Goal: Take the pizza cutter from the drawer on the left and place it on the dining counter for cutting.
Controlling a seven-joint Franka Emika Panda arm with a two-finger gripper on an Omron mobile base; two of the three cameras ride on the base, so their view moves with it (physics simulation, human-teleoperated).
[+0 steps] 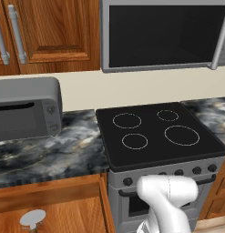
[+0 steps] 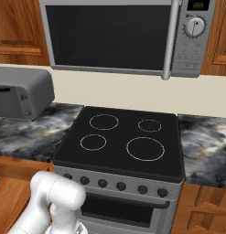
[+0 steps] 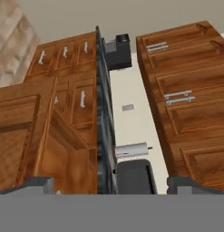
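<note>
left base view shows the open drawer point(image 1: 50, 202) holding the pizza cutter point(image 1: 33, 219) under the marbled counter point(image 1: 50, 152), while the end effector point(image 3: 111, 183) stands open and empty.

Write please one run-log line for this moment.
stage: before pickup | drawer: open | pizza cutter: lying in drawer, untouched | gripper: open, empty

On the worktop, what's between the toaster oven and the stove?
Nothing: in the left base view a bare strip of marbled worktop runs from the toaster oven to the stove.
</note>
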